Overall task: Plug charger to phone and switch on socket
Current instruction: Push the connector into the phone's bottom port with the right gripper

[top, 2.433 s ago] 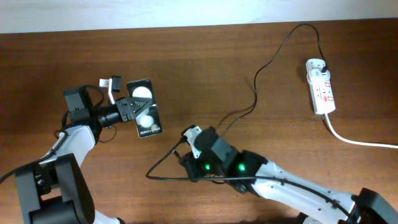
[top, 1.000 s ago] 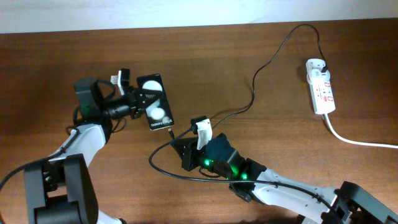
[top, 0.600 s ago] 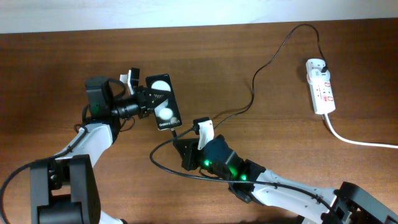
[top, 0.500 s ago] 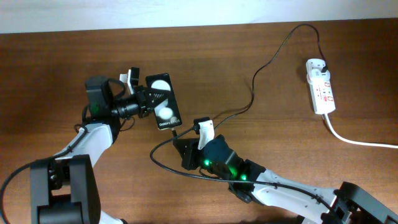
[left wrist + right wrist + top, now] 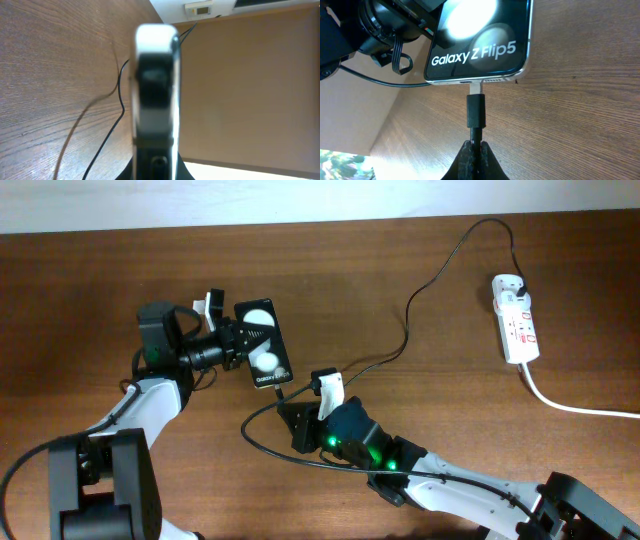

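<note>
You have the phone (image 5: 480,40) left of centre over the tabletop (image 5: 420,260), pinched at its side by the left end effector (image 5: 240,343). The charger (image 5: 475,111) connector meets the port on the phone's bottom edge, with a sliver of bare metal showing between the black housing and the phone. Your right end effector (image 5: 475,146) is pressed together on the cable just behind that connector. The black cable loops across the wood to the socket (image 5: 516,318), well apart at the right, and plugs in at its far end. You cannot tell the switch position.

Brown wooden table (image 5: 100,260): socket (image 5: 516,318), charger (image 5: 409,330)
</note>
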